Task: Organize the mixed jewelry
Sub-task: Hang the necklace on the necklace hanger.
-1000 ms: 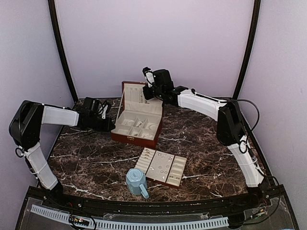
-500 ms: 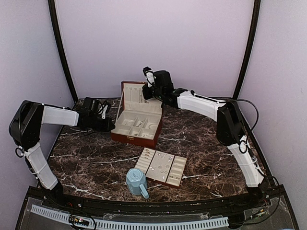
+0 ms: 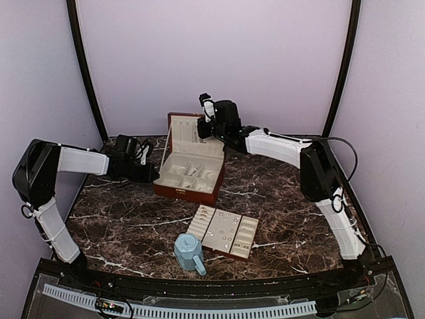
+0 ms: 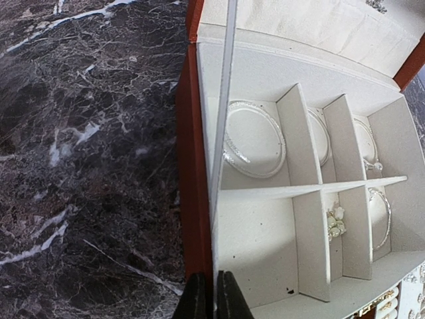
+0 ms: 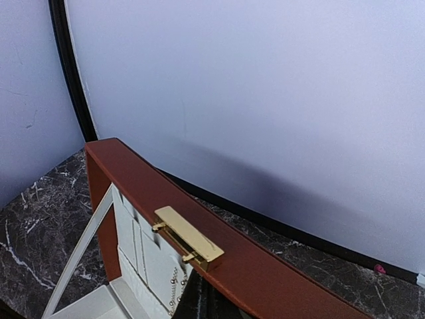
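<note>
Dark marble worktop [image 3: 285, 193], white veining. Brown box [image 3: 184, 191], lid open, sits toward the back, left of centre. Flat cream-lined tray [image 3: 247, 236] nearer the front. Light-blue mug [image 3: 188, 250] just beside the tray's left corner.

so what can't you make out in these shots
- right gripper: right wrist view, mostly behind jewelry box lid and bottom edge; open or shut unclear
- jewelry pieces on tray: top view, too small to identify
- rightmost jewelry box compartments: left wrist view, cut by right edge
</note>
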Robot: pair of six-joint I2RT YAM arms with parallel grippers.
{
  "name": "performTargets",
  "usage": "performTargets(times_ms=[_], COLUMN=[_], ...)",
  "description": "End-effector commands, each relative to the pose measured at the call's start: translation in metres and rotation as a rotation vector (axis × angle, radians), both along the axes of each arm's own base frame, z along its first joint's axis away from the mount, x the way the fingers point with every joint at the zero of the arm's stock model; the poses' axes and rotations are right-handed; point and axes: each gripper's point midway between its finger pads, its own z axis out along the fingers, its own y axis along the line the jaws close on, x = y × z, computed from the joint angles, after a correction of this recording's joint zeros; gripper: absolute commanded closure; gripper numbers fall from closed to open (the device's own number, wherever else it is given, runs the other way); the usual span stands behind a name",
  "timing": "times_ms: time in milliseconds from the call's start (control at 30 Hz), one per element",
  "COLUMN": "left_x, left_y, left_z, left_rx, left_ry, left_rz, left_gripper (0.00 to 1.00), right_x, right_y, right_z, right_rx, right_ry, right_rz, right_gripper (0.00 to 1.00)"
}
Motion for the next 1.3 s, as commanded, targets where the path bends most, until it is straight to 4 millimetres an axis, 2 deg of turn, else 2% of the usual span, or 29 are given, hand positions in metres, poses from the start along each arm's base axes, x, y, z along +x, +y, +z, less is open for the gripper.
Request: performTargets(times_ms=[0,100,233,300,367,533,667,733,800,967,1200,1267], left_x=[-0.030,-0.034,-0.041,-0.045,-0.046,-0.047,-0.045,-0.043,-0.041,-0.037,-0.035,-0.034], left_y=[-0.001,-0.008,-0.031,-0.043,-0.046,-0.049,-0.051,-0.051,-0.053,-0.051,-0.050,-0.050], left_z=[-0.016,-0.010,0.001,0.002,0.003,0.018,0.032,0.037,0.042,0.047,0.049,0.051], left_rx=[0.011,-0.045,-0.100,-0.118,-0.124,-0.140,-0.152,-0.151,-0.155,-0.140,-0.130,-0.130], left_ry=[0.105,0.122,0.124,0.133,0.141,0.120,0.093,0.086,0.074,0.048,0.034,0.028], left_rz=[-0.040,-0.022,-0.047,-0.066,-0.064,-0.062,-0.067,-0.069,-0.073,-0.074,-0.073,-0.072], left_gripper=[1.00,1.00,1.00,0.99,0.99,0.94,0.80,0.71,0.66,0.63,0.55,0.53], right_x=[0.000,-0.005,-0.015,-0.018,-0.021,-0.027,-0.027,-0.025,-0.022,-0.017,-0.015,-0.016], right_y=[-0.026,-0.031,-0.040,-0.045,-0.050,-0.051,-0.051,-0.051,-0.050,-0.049,-0.053,-0.053], right_z=[0.078,0.070,0.053,0.052,0.051,0.052,0.052,0.050,0.046,0.038,0.038,0.040], right_rx=[0.131,0.124,0.109,0.114,0.119,0.136,0.143,0.139,0.130,0.117,0.105,0.108], right_ry=[-0.123,-0.098,-0.057,-0.044,-0.038,-0.013,0.003,0.009,0.018,0.037,0.037,0.035], right_rz=[-0.045,-0.039,-0.031,-0.032,-0.030,0.031,0.047,0.039,0.033,0.020,-0.003,-0.004], right_gripper=[1.00,1.00,1.00,1.00,1.00,1.00,1.00,1.00,1.00,1.00,1.00,0.94])
